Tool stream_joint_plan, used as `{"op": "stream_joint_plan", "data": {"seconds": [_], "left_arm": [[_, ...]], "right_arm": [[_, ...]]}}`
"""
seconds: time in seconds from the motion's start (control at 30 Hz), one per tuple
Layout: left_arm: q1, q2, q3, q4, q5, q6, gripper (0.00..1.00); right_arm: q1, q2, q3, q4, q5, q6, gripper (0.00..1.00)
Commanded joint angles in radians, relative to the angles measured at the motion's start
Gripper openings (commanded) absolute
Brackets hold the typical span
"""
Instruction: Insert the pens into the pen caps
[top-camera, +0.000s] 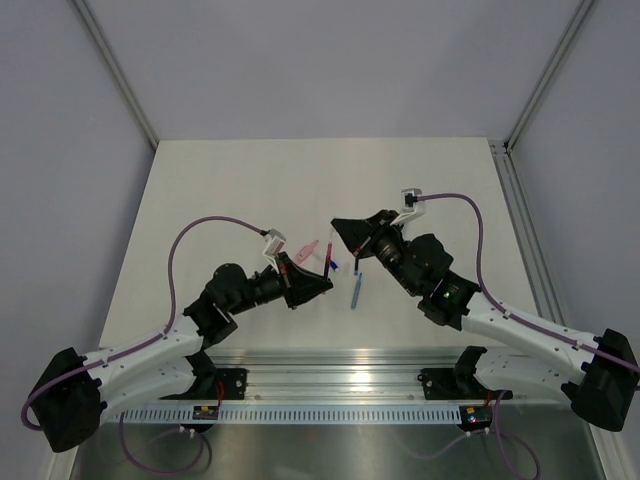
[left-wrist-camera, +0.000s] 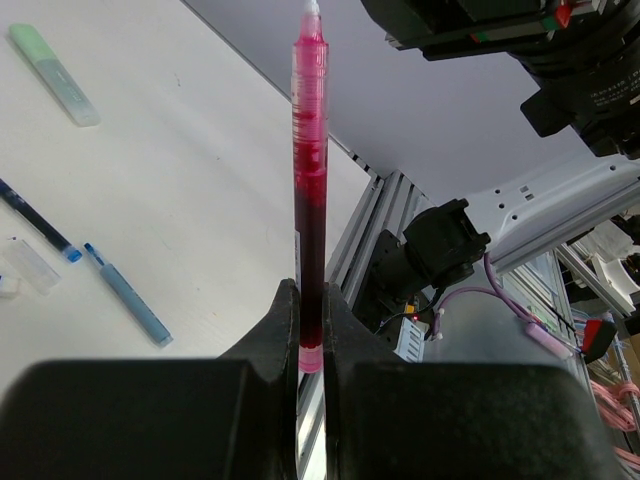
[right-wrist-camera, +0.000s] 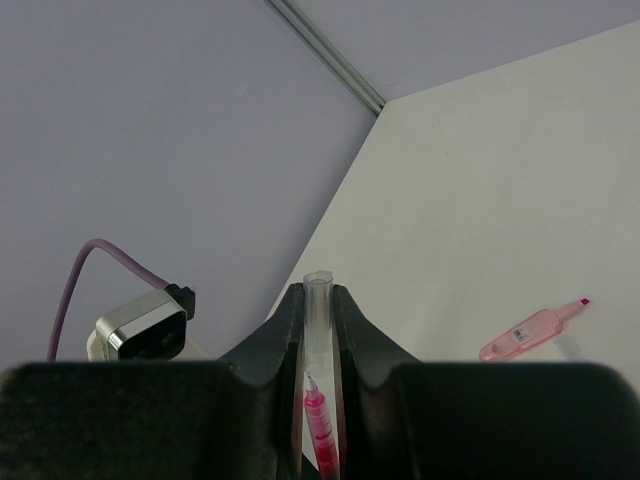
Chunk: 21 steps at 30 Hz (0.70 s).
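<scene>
My left gripper (left-wrist-camera: 310, 292) is shut on the lower end of a red pen (left-wrist-camera: 310, 190), which stands upright out of the jaws. My right gripper (right-wrist-camera: 318, 297) is shut on a clear translucent pen cap (right-wrist-camera: 318, 312). The red pen's (right-wrist-camera: 320, 425) tip sits just at the cap's lower opening, between my right fingers. In the top view both grippers, left (top-camera: 321, 283) and right (top-camera: 343, 233), meet over the table's middle with the red pen (top-camera: 327, 262) between them. A light blue pen (left-wrist-camera: 127, 297), a dark blue pen (left-wrist-camera: 35, 222) and a mint cap (left-wrist-camera: 55, 75) lie on the table.
A pale pink piece with a red tip (right-wrist-camera: 530, 333) lies on the white table (top-camera: 230, 190), also seen in the top view (top-camera: 310, 248). A small clear cap (left-wrist-camera: 28, 266) lies by the dark blue pen. The light blue pen (top-camera: 356, 288) lies below the grippers. The aluminium rail (top-camera: 340, 385) runs along the near edge.
</scene>
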Motion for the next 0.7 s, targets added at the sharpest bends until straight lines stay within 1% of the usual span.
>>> {"op": "stream_joint_plan", "data": {"seconds": [0.0,0.3,0.53,0.67], "left_arm": [[-0.004,-0.005,0.002,0.075,-0.022,0.017,0.0],[-0.004,0.009,0.005,0.078,-0.017,0.017,0.0],[-0.004,0.021,0.01,0.084,-0.005,0.014,0.0],[-0.004,0.027,0.01,0.084,-0.003,0.013,0.0]], "right_arm": [[0.01,-0.026,-0.015,0.033,-0.013,0.008,0.0],[0.012,-0.026,-0.023,0.033,-0.027,0.013,0.0],[0.013,-0.014,0.012,0.011,0.027,0.025,0.0],[0.013,-0.014,0.02,0.016,0.021,0.022,0.0]]}}
